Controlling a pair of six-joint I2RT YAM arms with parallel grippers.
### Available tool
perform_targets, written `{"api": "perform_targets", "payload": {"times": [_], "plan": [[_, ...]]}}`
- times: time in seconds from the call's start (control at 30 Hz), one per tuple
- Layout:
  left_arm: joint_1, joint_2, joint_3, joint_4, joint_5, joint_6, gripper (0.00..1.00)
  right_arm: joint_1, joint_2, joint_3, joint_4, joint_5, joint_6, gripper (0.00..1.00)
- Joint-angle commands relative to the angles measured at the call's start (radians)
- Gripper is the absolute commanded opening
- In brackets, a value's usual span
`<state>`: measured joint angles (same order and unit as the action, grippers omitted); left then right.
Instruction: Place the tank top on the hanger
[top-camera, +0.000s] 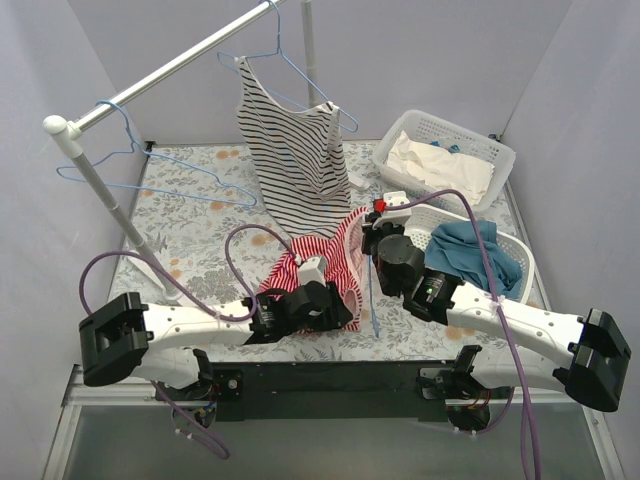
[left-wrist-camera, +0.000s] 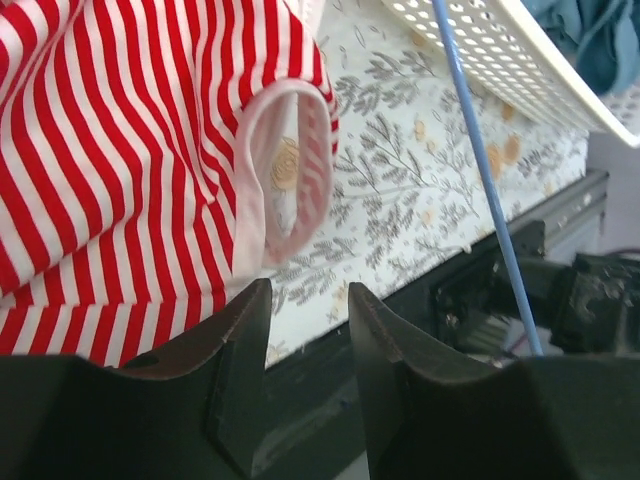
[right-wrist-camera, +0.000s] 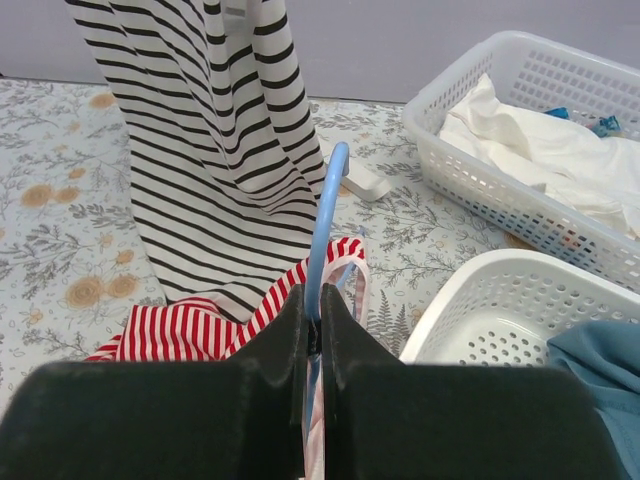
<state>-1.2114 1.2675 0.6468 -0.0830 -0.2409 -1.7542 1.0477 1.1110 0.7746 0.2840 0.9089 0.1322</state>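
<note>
No word, brand, number or sign could be read in any of the three views. The tank top (left-wrist-camera: 120, 150) carried only red and white stripes. The tablecloth (top-camera: 190, 228) under the tank top showed only a flower print (no letters were hidden in it).

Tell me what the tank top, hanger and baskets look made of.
Tank top: soft matte knit fabric, probably cotton; it folds and drapes. Hanger: smooth light-blue thin rod, coated wire or plastic, can't tell. Baskets: glossy white moulded plastic, perforated walls.
</note>
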Motion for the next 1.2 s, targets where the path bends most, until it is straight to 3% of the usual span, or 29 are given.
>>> {"api": "perform_targets", "payload": {"times": [0.0, 0.23, 0.53, 0.57, 0.67, 0.7, 1.17], "plan": [[-0.017, 0.081, 0.073, 0.077, -0.155, -0.019, 0.34, 0.008, -0.019, -0.012, 0.098, 0.082, 0.02, 0.01], [-0.019, 0.191, 0.123, 0.164, -0.213, 0.022, 0.33, 0.009, -0.023, -0.014, 0.099, 0.093, 0.023, 0.01], [-0.019, 0.276, 0.166, 0.144, -0.268, 0.03, 0.31, 0.012, -0.02, -0.008, 0.099, 0.105, 0.02, 0.01], [-0.019, 0.283, 0.166, 0.144, -0.273, 0.032, 0.28, 0.011, -0.016, -0.005, 0.099, 0.108, 0.02, 0.01], [-0.019, 0.277, 0.163, 0.149, -0.258, 0.045, 0.08, 0.011, -0.007, 0.003, 0.101, 0.114, 0.026, 0.01], [-0.019, 0.251, 0.149, 0.147, -0.242, 0.05, 0.0, 0.011, -0.002, 0.006, 0.101, 0.119, 0.024, 0.01], [-0.019, -0.264, -0.042, 0.135, -0.031, 0.062, 0.0, 0.011, 0.148, 0.143, 0.216, 0.309, -0.037, 0.01]]}}
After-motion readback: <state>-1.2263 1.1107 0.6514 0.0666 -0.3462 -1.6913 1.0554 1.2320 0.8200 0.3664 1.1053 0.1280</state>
